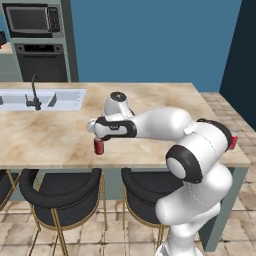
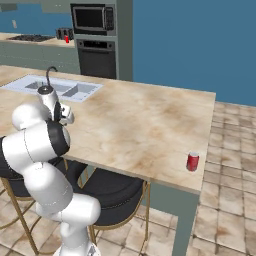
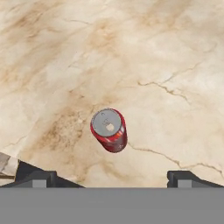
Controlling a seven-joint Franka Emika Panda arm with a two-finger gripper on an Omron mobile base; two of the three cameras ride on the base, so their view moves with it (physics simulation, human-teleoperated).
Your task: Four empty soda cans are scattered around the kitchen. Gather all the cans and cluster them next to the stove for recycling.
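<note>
Hand view, looking down along my gripper (image 3: 112,179): the jaws stood fully apart with nothing between them, and a soda can (image 3: 109,130) stood upright on the beige marble counter (image 3: 166,52), below the fingertips and slightly to one side of the midline. Left base view: the same can (image 1: 99,146) appeared red beneath the hand, close to the counter's near edge, above the black stools (image 1: 60,192). Right base view: a second can (image 2: 192,161) stood near the near right corner of the counter, well apart from the arm; a small red object (image 2: 67,39), possibly another can, sat beside the stove (image 2: 31,38) on the back counter, too small for me to confirm. I judged the grasp not yet begun. The chief risk I saw was descending off-centre: one finger would strike the can's rim, tipping it and letting it roll off the nearby edge to the floor.
</note>
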